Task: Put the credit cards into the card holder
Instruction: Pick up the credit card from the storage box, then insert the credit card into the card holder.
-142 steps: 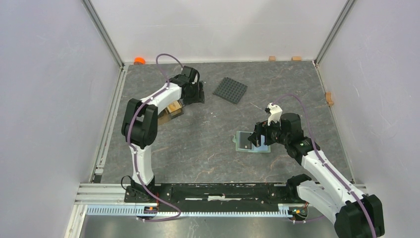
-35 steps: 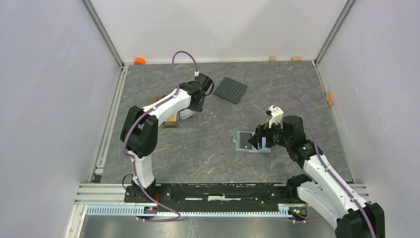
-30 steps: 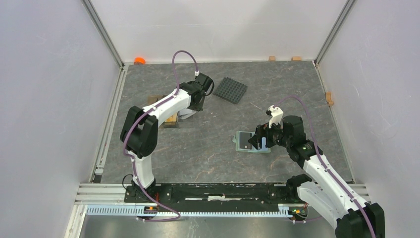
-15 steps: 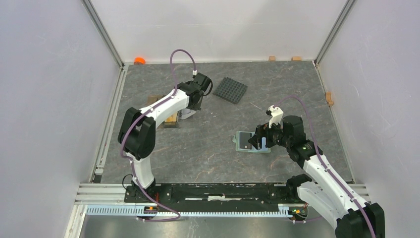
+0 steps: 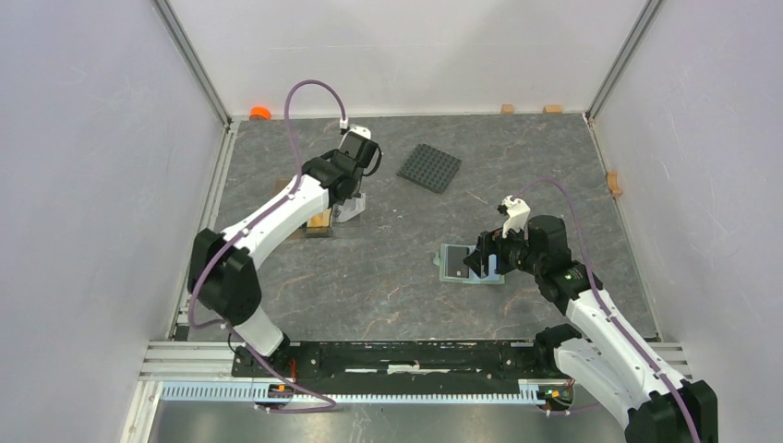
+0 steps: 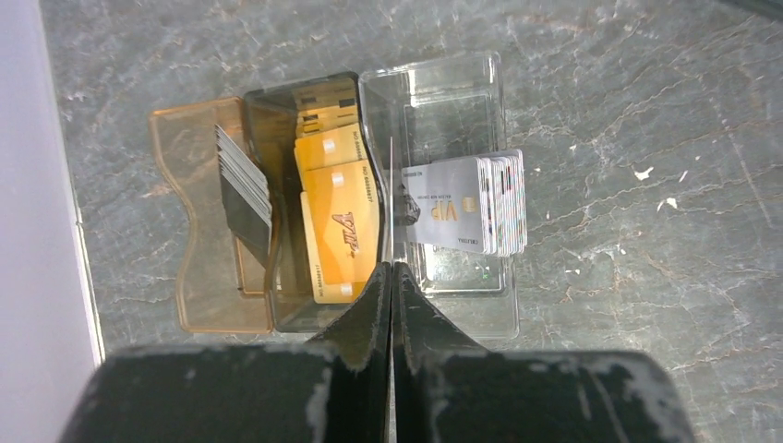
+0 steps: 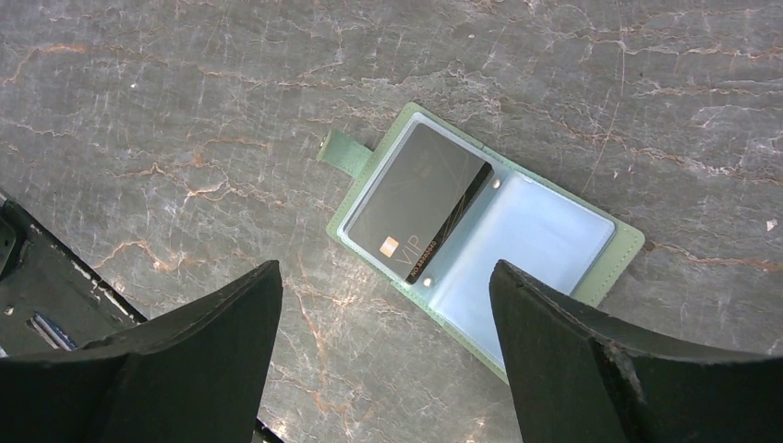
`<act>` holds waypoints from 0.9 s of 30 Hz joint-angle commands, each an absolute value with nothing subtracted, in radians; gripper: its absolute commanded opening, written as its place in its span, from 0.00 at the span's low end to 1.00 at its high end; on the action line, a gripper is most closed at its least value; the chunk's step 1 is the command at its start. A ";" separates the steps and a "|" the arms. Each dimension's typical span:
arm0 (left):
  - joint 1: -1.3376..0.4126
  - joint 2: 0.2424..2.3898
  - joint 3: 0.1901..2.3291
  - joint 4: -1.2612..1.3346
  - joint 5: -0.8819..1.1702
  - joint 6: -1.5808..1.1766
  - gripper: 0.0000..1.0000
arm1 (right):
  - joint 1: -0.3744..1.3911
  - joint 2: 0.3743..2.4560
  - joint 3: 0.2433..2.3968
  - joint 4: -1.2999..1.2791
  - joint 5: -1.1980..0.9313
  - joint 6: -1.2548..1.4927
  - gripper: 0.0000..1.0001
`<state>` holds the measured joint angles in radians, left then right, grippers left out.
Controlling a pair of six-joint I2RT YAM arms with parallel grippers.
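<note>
Left arm's elbow has swung out toward the left wall since the last frame. Its end effector (image 6: pixel 391 273) sits slightly further left over the trays. Right arm and card holder (image 7: pixel 550 231) are unchanged.

Left end effector: fingers pinched together on one white-grey card (image 6: pixel 391 189). The card is seen edge-on in the wrist view, standing upright above the seam between two trays.

Containers:
- Brown tray (image 6: pixel 189 277): dark cards (image 6: pixel 242 180) leaning in a fan.
- Smoky-dark middle tray: gold cards (image 6: pixel 340 217), overlapped, some with "VIP" print.
- Clear tray (image 6: pixel 443 97), touching the smoky-dark one: stack of white-grey cards (image 6: pixel 471 203), fanned at one end.
- Card holder lies open and flat on the surface (image 5: pixel 388 277). A black card (image 7: pixel 415 208) is in one sleeve, and the other sleeve shows pale blue lining. The tab sticks out on the black-card side.

Right end effector (image 7: pixel 383 269): fingers spread wide and holding nothing, above the holder and straddling it in the wrist view.

Edges and room:
- Trays sit near the left edge of the surface, with the wall just beside the brown tray.
- Black studded plate (image 5: pixel 429 168) lies toward the far side, well apart from both.
- Bare surface runs between the trays and the holder.
- The holder is well in from the right wall.
</note>
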<state>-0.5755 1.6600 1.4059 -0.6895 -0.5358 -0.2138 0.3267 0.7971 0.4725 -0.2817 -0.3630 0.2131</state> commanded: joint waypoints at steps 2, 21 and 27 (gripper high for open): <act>-0.578 1.519 1.364 -0.615 -0.541 -0.146 0.02 | 0.326 0.756 0.506 -0.235 -0.360 0.216 0.87; -0.645 1.405 1.264 -0.502 0.838 -0.099 0.02 | 0.327 0.669 0.557 -0.137 -0.760 0.162 0.89; -0.705 1.455 1.275 -0.520 0.997 -0.104 0.02 | 0.329 0.690 0.556 -0.124 -0.870 0.172 0.85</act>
<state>-0.6769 1.4311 1.2678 -0.5343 0.7979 -0.1177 0.3264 0.6785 0.5159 -0.1730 -0.7609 0.1673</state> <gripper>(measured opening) 0.022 0.869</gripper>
